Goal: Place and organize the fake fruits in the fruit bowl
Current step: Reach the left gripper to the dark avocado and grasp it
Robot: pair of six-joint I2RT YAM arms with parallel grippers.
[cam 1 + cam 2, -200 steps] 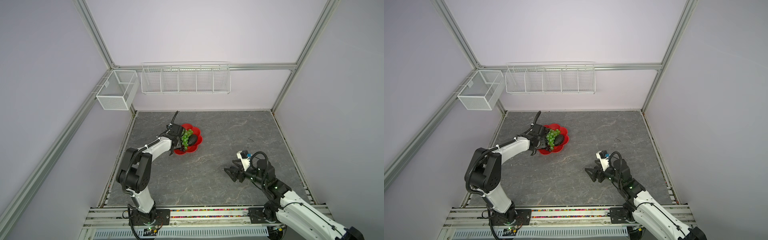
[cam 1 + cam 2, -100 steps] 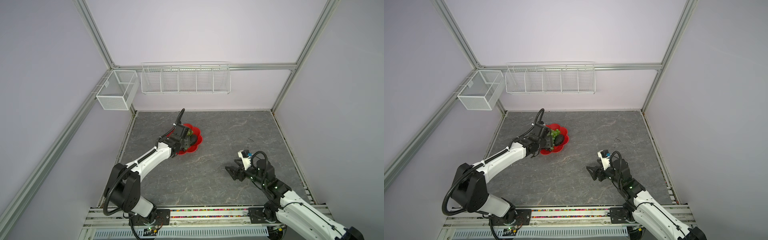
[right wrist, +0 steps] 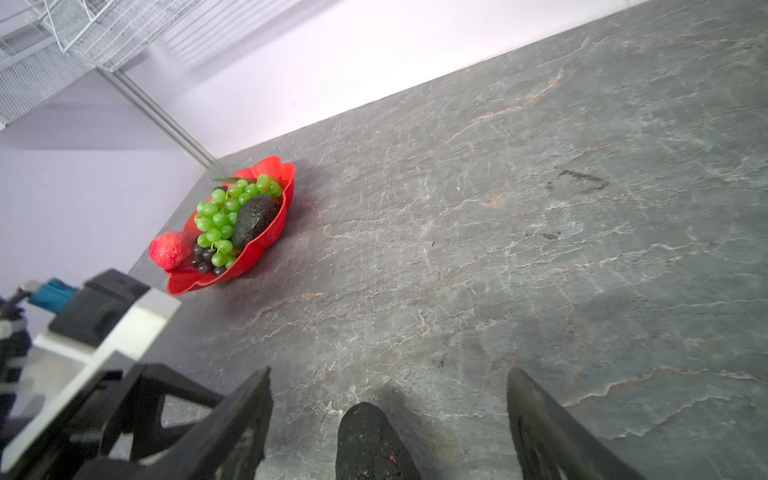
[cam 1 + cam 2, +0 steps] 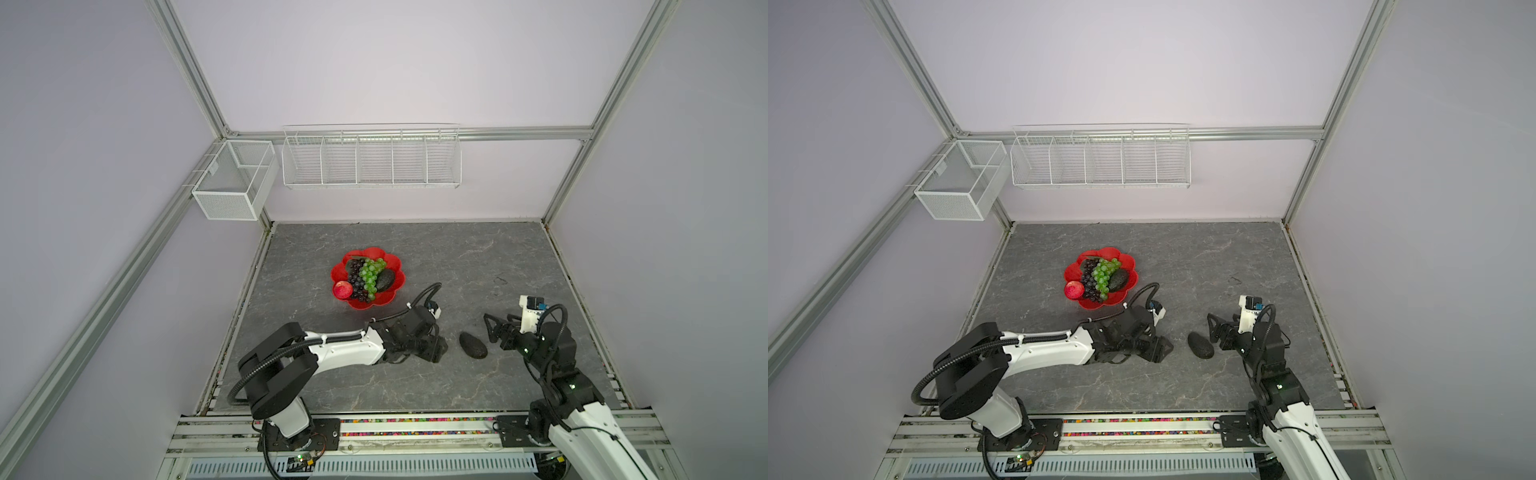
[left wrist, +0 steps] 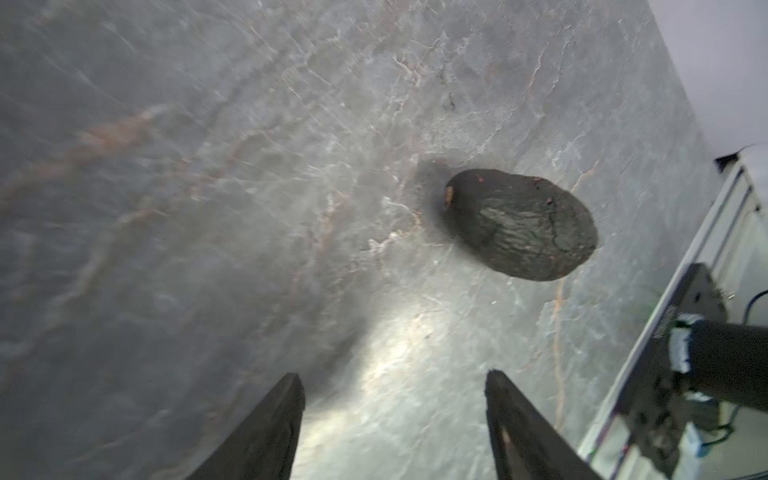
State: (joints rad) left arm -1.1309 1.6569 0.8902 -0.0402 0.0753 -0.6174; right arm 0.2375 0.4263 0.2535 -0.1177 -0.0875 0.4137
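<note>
Left wrist view: left gripper (image 5: 394,374) jaws apart, empty, facing a loose avocado (image 5: 521,224) on the desk (image 5: 208,208); right gripper (image 3: 390,372) also spread, empty, just beside it. The fruit bowl (image 4: 370,252) holds the second avocado (image 4: 385,280), purple grape bunch (image 4: 356,278), green grape bunch (image 4: 371,272) and apple (image 4: 343,289)

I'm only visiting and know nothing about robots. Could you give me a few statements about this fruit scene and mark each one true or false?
1. The glossy red flower-shaped plastic bowl holds a bright green grape bunch. True.
2. Both avocados lie in that bowl. False: one dark pebbly avocado is in it. The loose avocado lies on the grey stone-patterned tabletop, between the left end effector and the right end effector.
3. The left end effector is gripping the loose avocado. False: its jaws stand open, empty and apart from it.
4. The small red apple sits at the bowl's edge, beside the dark purple grape bunch. True.
</note>
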